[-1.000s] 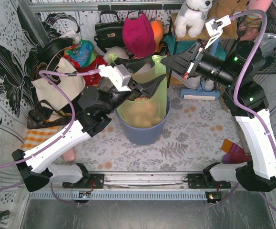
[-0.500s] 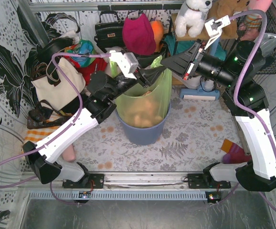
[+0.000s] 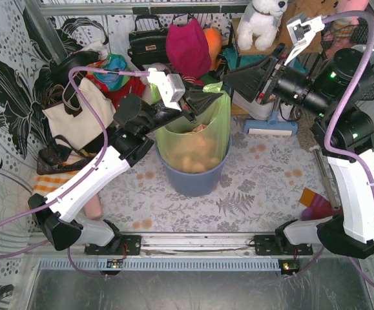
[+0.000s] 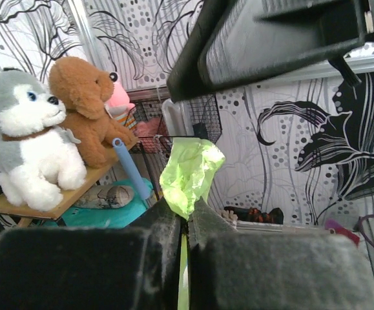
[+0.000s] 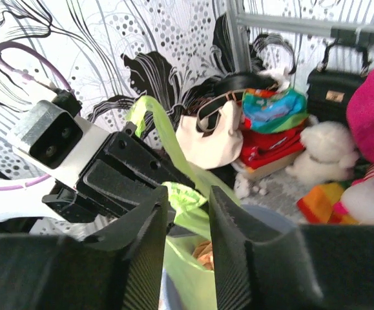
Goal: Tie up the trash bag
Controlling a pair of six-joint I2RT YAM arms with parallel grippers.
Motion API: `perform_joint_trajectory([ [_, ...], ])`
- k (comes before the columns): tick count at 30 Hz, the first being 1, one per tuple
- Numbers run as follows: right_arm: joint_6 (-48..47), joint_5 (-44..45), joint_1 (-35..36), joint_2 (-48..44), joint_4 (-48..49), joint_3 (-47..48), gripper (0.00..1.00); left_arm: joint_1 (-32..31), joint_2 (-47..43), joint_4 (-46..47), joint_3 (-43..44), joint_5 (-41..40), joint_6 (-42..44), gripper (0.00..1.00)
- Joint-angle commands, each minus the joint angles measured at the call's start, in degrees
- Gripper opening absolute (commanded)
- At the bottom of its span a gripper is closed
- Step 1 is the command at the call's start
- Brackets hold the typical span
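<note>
We find open table (image 3: 264, 174) in front and to the right of the bin (image 3: 193, 181), where a gripper could pass. Behind and to the left the way is crowded by a cream tote bag (image 3: 80, 119), a black handbag (image 3: 146, 44) and a pink hat (image 3: 188, 46). Over the bin, the left gripper (image 3: 199, 102) pinches the trash bag (image 3: 206, 129), and the right gripper (image 3: 228, 76), jaws parted, hangs near it, leaving a narrow gap.
</note>
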Motion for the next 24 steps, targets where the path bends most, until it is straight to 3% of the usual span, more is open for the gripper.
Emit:
perform_joint_trajectory([
  [1, -10.16, -0.96, -0.17, 1.25, -2.73, 5.94, 0.42, 0.25, -1.98, -2.46, 2.6, 4.18, 1.26, 0.09],
  [4, -14.03, -5.72, -0.19, 5.56, -6.8, 13.68, 0.58, 0.23, -2.57, -2.95, 2.39, 3.98, 1.69, 0.09],
  [8, -16.07, -8.29, -0.1, 12.66, -13.86, 24.22, 0.62, 0.24, -2.99, -3.74, 2.67, 4.2, 1.97, 0.12],
  [18, -12.63, -13.41, -0.18, 13.41, -15.35, 20.09, 0.52, 0.25, -3.1, -4.78, 3.77, 3.77, 2.74, 0.12],
  [24, -11.36, -13.74, -0.14, 12.36, -14.91, 17.28, 0.4, 0.27, -2.55, -5.81, 4.2, 3.11, 3.21, 0.12],
])
